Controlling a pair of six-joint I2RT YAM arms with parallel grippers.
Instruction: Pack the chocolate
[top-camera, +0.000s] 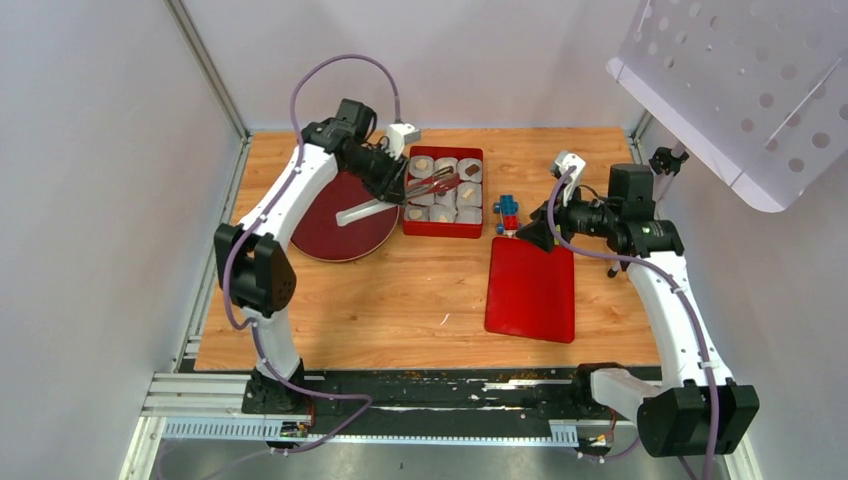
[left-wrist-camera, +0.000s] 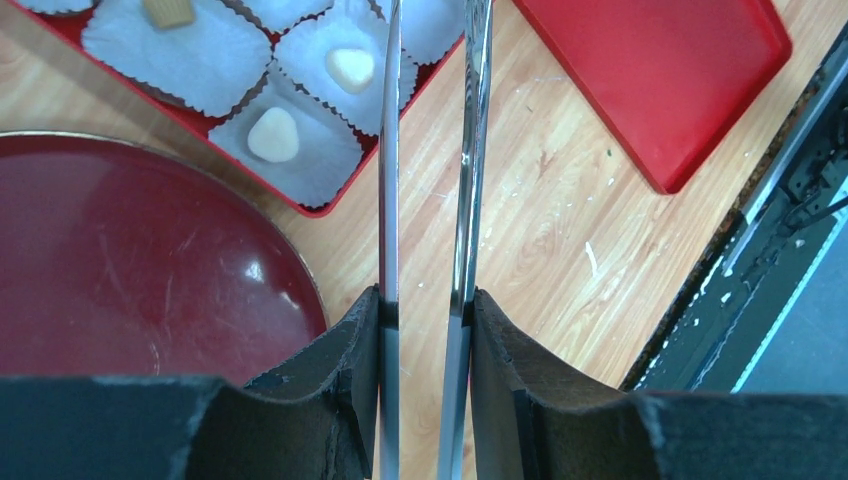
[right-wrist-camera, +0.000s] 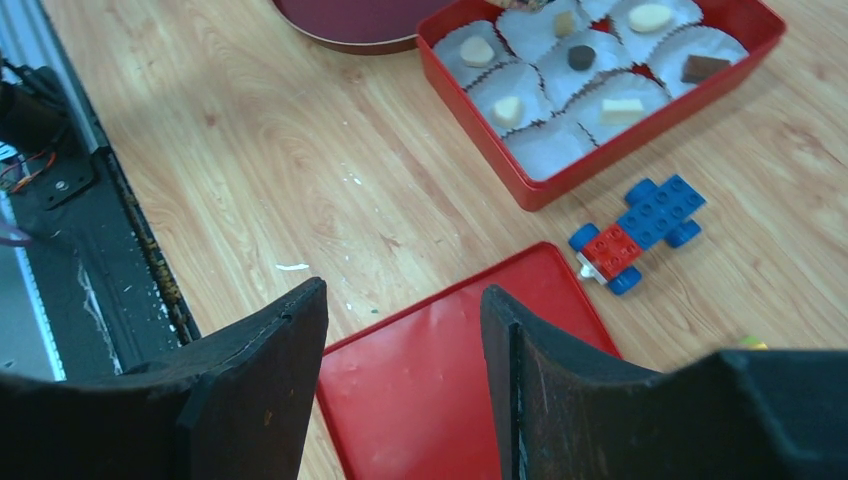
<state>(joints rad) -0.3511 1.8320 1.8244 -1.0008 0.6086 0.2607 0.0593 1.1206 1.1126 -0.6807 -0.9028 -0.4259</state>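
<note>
Plate: a dark red round plate lies flat at the left of the bench. It sits just beside the box, with a sliver of wood showing between them.

Left gripper: the left gripper is above the plate's right edge. It stands at a narrow setting, clamped around the middle of metal tongs.

Tongs: the tongs reach out from the gripper to the right, and their two arms run close together. The tips are over the middle of the box. From above they look reddish-brown, but I cannot tell whether a piece is pinched there.

Box: a red box sits right of the plate, toward the far side of the bench. It is filled with white paper cups packed side by side.

Chocolate: the chocolate is inside the box, one small lump in most cups. Some lumps are dark brown and some are pale cream. Two cream pieces sit in the corner cups nearest the plate.

Toy car: a blue and red toy car stands on the wood just right of the box, near the lid's far corner and apart from both.

Lid: a flat red lid lies right of centre, nearer the arm bases than the box.

Right gripper: the right gripper hangs over the lid's far edge. Its jaws are partly open and hold nothing.
</note>
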